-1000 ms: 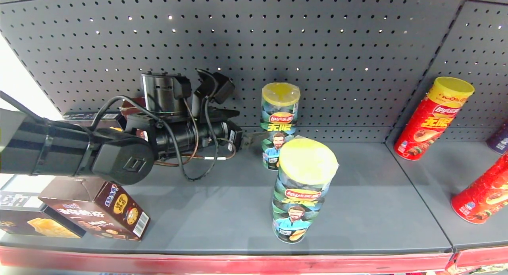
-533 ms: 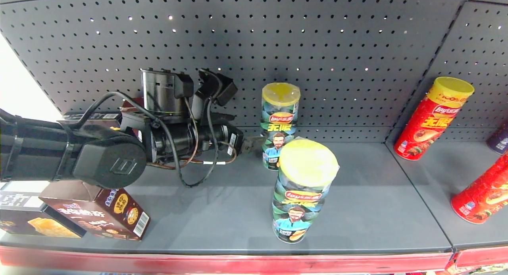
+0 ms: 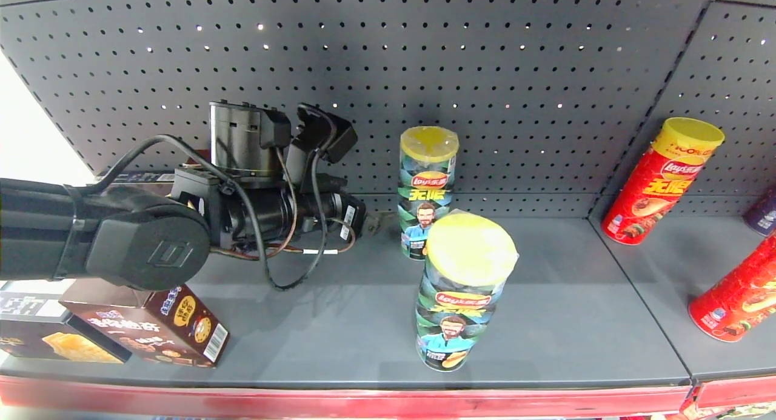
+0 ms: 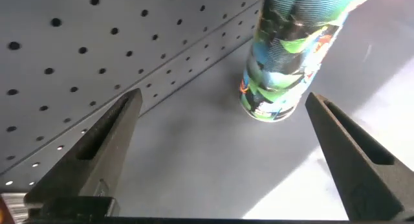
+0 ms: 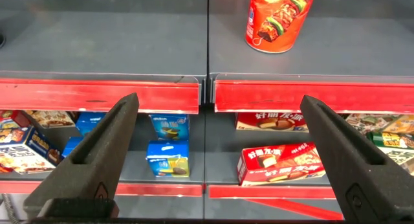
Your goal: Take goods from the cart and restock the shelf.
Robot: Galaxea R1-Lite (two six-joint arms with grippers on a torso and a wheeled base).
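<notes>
Placement, by the look of it, is all but wrapped up: the left gripper (image 3: pixel 379 217) sits left of centre in the head view, low over the shelf (image 3: pixel 564 311), spread wide and carrying nothing. The rear green can (image 3: pixel 427 190) stands upright just beyond its tips, close but apart, tucked near the pegboard (image 3: pixel 485 62). From the left wrist camera that can shows out past the two dark fingers with a clear gap on the left side only. The front green can (image 3: pixel 464 286) stands upright at lower centre, nearer the shelf's lip and roughly in line with the rear one. My read: can delivered, and the next move calls for a straight pull away from it with no sideways swing, since a nudge from either finger could tip that tall tube; then it's off to the cart for more stock. The right gripper (image 5: pixel 217 153) hangs parted and empty, facing lower shelves with red price rails (image 5: pixel 97 94), boxed biscuits (image 5: pixel 168 159) and a red can (image 5: pixel 275 20). The shelf surface is flat grey metal, smooth-looking. At right of frame, red cans (image 3: pixel 664 180) fill the neighbouring bay, and at lower left sits a brown box (image 3: pixel 151 317).
</notes>
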